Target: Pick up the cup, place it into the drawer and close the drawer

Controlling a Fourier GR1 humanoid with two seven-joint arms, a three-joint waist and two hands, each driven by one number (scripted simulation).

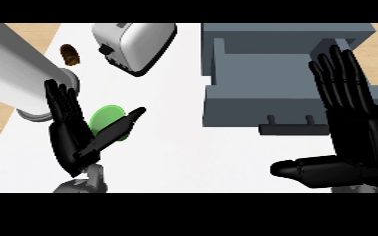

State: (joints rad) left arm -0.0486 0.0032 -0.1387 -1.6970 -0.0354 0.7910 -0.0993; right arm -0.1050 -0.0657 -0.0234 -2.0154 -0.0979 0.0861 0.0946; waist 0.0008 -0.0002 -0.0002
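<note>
Left black hand (pixel 68 139) spread open near the white counter's (pixel 184 152) left edge; round green cup (pixel 107 116) between thumb and fingers. Right hand (pixel 353 140) open beside boxy grey drawer (pixel 251 105).

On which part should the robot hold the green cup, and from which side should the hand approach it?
Probably the round side wall of the green cup, approached from the left by the left hand. The cup sits between its straight fingers and thumb, and the open drawer lies to the right, so a grip from the left leaves that side free.
</note>
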